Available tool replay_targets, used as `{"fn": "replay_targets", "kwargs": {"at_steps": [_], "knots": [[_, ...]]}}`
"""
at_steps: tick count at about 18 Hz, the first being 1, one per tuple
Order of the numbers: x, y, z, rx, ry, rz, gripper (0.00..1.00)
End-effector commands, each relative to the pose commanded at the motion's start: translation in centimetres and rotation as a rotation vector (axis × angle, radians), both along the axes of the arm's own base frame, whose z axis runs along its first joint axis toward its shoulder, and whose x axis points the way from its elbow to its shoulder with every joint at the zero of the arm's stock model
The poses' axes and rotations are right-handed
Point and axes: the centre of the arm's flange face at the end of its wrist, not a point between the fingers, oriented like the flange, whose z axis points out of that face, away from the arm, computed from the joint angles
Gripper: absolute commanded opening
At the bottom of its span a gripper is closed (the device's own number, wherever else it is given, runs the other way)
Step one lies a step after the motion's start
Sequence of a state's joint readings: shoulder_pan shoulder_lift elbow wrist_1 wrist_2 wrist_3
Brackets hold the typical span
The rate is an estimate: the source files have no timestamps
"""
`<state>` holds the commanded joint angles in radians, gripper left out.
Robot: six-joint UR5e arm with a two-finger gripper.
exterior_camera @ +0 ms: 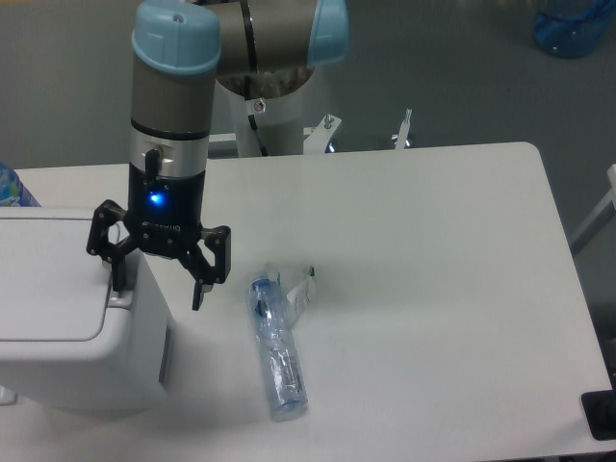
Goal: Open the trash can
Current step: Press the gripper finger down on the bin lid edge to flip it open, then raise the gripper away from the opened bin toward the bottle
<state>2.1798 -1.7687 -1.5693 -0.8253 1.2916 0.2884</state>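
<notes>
The trash can (67,318) is a boxy white bin at the left edge of the table, lid flat and closed, with a grey push bar (117,297) on its right edge. My gripper (157,291) hangs open above that right edge, pointing down. Its left finger (117,273) is over the grey bar, touching or just above it; I cannot tell which. The right finger (198,289) hangs past the bin's side, over the table. Nothing is held between the fingers.
A clear plastic bottle (275,347) lies on its side on the white table (433,289), right of the bin, with a loose label (303,288) beside its top. The arm's base (269,106) stands behind the table. Part of a blue bottle (12,190) shows at the far left.
</notes>
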Motion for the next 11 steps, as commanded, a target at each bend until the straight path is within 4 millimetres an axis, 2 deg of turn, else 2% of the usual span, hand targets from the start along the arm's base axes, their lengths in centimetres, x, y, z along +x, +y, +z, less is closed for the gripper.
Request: {"fn": "replay_targets", "kwargs": {"at_steps": [3,5,8,11], "knots": [[0.0,0.0,0.1,0.001,-0.001,0.003,1.0],[0.0,0.1,0.8,0.013,0.008,-0.001,1.0],[-0.8,0.0,2.9,0.047,0.03,0.008,1.0],[-2.9,-0.6,5.7,0.087,0.059,0.044,1.0]]}}
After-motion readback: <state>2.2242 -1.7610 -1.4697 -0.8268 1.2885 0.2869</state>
